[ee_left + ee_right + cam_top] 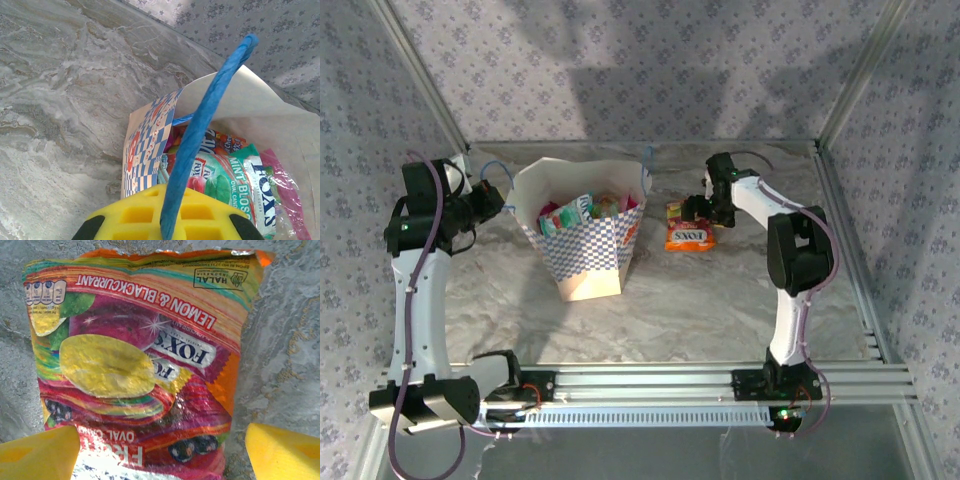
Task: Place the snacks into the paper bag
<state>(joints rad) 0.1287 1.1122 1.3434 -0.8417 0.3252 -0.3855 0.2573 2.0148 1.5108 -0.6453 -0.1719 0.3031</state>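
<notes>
Orange packet beneath right end effector

bag upright on tabletop, left of centre, mouth up. several packets inside bag, standing on end, crowded together. lone packet flat on tabletop, just right of bag, apart from it. left gripper at bag's left side, handle pinched between its pads. right gripper over lone packet's far end, fingers spread, one on each side of packet.
</notes>
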